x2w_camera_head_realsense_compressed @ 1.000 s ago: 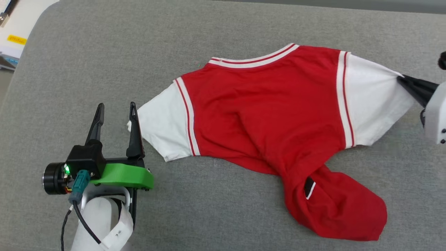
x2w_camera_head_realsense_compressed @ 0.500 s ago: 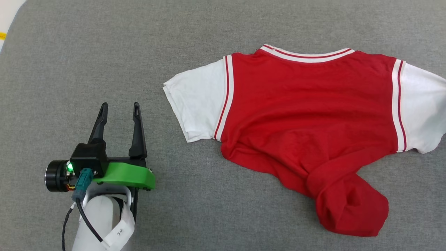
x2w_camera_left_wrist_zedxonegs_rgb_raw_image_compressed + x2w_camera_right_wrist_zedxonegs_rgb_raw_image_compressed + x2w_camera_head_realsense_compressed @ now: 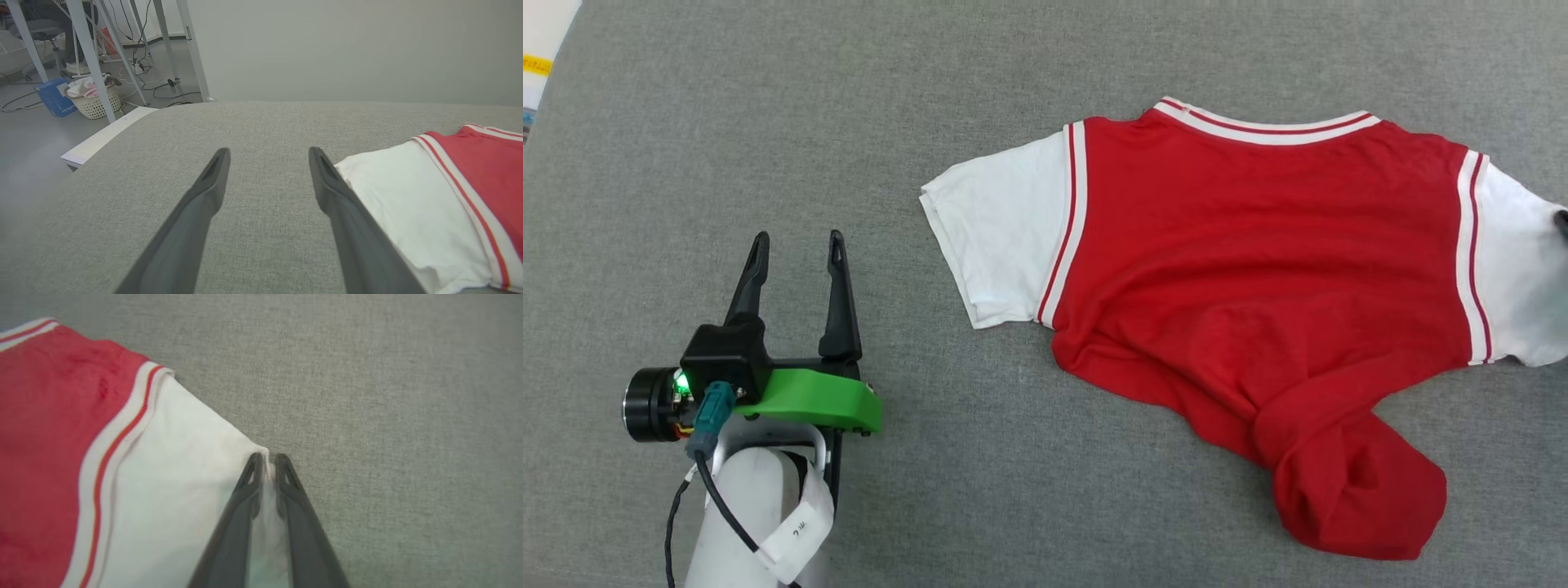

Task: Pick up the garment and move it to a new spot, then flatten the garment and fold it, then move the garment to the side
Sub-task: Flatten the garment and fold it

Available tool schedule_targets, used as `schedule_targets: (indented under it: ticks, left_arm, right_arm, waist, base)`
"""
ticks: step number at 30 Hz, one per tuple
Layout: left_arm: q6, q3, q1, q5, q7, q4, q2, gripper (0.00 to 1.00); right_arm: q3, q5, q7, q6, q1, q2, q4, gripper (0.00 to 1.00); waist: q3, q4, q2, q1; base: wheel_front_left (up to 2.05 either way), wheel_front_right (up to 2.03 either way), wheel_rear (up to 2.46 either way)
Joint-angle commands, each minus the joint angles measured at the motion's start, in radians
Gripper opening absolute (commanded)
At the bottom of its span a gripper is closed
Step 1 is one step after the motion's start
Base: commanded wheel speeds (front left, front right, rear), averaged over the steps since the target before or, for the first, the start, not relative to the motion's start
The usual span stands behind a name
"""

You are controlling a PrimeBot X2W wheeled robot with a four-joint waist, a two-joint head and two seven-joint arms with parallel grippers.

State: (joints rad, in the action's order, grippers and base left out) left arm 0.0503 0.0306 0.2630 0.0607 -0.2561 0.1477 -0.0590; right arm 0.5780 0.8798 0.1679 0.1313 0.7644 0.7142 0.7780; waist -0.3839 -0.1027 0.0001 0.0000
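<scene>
At the left of the grey worktop [image 3: 1013, 65], the left gripper [image 3: 797, 242] is hovering with its fingers spread wide and gripping nothing, near one white sleeve. The garment [image 3: 1258, 269] is lying on the middle and right of the worktop, plain red side up and collar away from the robot. Its lower part is bunching into a lump at the near right. At the far right, the right gripper [image 3: 269, 457] is pinching the edge of the other white sleeve between nearly closed fingers.
</scene>
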Motion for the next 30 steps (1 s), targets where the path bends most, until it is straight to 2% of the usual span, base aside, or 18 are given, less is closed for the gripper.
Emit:
schedule_targets:
  ticks: [1, 9, 14, 20, 24, 30]
  left_arm:
    - [0.004, 0.009, 0.006, -0.005, -0.006, 0.002, 0.001, 1.0]
    - [0.041, 0.029, 0.056, 0.003, -0.006, 0.024, -0.054, 1.0]
    - [0.065, 0.021, 0.147, 0.026, -0.006, 0.06, -0.115, 1.0]
    - [0.078, -0.056, 0.282, 0.07, 0.039, 0.125, -0.2, 1.0]
    - [0.08, -0.176, 0.387, 0.162, 0.166, 0.152, -0.262, 1.0]
    - [0.08, -0.411, 0.54, 0.388, 0.485, 0.214, -0.376, 1.0]
  right_arm:
    - [0.007, -0.018, -0.051, -0.001, -0.011, -0.013, -0.005, 1.0]
    - [-0.031, -0.071, -0.342, -0.001, -0.077, -0.019, -0.095, 1.0]
    - [-0.087, -0.112, -0.399, -0.001, -0.133, -0.038, -0.161, 1.0]
    - [-0.224, -0.195, -0.423, -0.001, -0.212, -0.075, -0.258, 1.0]
    - [-0.303, -0.255, -0.425, -0.001, -0.283, -0.113, -0.338, 1.0]
    - [-0.385, -0.337, -0.373, -0.001, -0.357, -0.165, -0.446, 1.0]
  waist:
    - [0.029, 0.018, -0.0001, 0.0]
    - [0.086, 0.053, -0.0001, 0.0]
    - [0.106, 0.072, -0.0001, 0.0]
    - [0.118, 0.092, -0.0001, 0.0]
    - [0.113, 0.105, -0.0001, 0.0]
    - [0.085, 0.131, -0.0001, 0.0]
  base:
    - [0.0, 0.0, 0.0]
    - [0.0, 0.0, 0.0]
    - [0.0, 0.0, 0.0]
    - [0.0, 0.0, 0.0]
    - [0.0, 0.0, 0.0]
    - [0.0, 0.0, 0.0]
